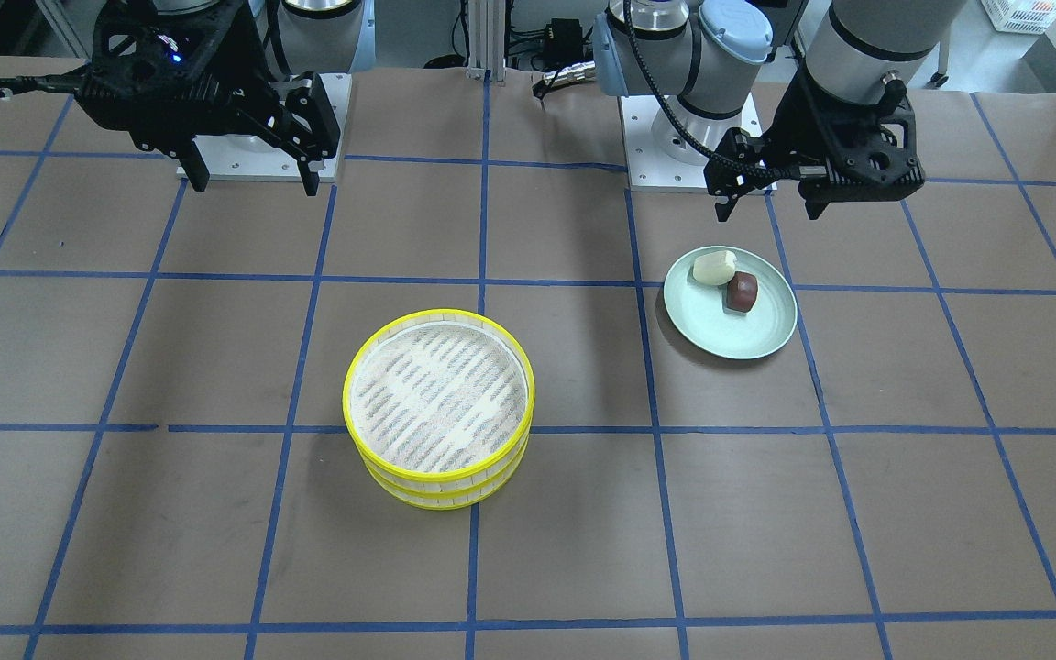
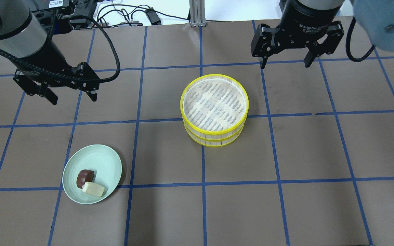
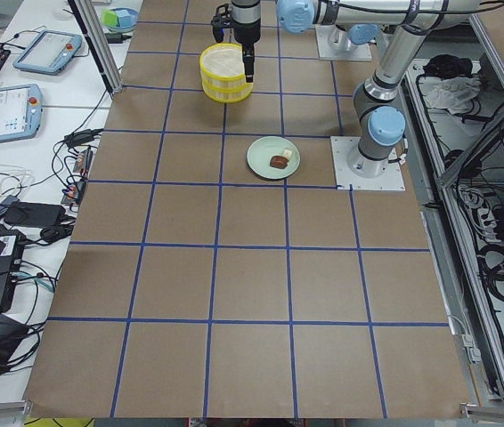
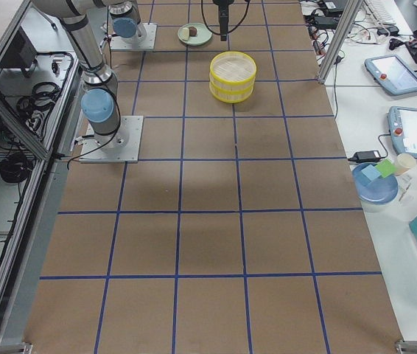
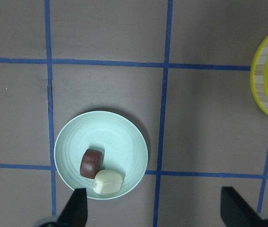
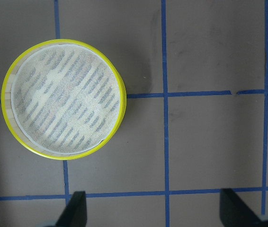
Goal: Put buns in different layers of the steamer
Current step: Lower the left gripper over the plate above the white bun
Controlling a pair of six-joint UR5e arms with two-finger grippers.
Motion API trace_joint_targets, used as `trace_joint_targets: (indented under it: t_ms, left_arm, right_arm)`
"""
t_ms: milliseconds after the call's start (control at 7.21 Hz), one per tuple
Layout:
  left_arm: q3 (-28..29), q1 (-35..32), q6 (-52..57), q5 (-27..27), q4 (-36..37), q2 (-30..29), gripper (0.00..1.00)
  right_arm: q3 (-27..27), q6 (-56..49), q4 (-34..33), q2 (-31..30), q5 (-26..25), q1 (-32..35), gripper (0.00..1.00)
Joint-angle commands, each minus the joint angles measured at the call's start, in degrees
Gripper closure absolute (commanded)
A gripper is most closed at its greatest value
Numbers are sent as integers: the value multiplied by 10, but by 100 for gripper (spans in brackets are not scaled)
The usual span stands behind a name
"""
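Left end effector (image 2: 73,99): the two fingers stand wide apart and hold nothing; it hangs above the worktop (image 2: 286,153), on the far side of the plate and well apart from it
Plate (image 2: 106,160): pale green and round, it lies flat on the worktop at the left, on the side near to the robot
Brown bun (image 2: 84,178): dark reddish-brown and blocky, it lies on the plate
Cream bun (image 2: 93,189): pale and rounded, it lies on the plate just beside the brown bun, on the side nearer to the robot; the two seem to touch, but they are small in every view
Steamer (image 2: 214,138): its two yellow-rimmed layers are stacked one on the other in the middle of the worktop, well apart from the plate; the striped mesh floor of the top layer is in plain view
Right end effector (image 2: 285,65): the two fingers stand wide apart and hold nothing; it hangs above the worktop, beyond the steamer and to its right
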Motion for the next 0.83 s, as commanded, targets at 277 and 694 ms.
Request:
trace_joint_targets:
  t_ms: [277, 694]
  left_arm:
    - [-100, 71, 21, 2, -20, -12, 0]
    - [-136, 75, 22, 3, -28, -42, 0]
  right_arm:
    - [1, 0, 0, 0, 0, 0, 0]
    - [1, 1, 0, 0, 0, 0, 0]
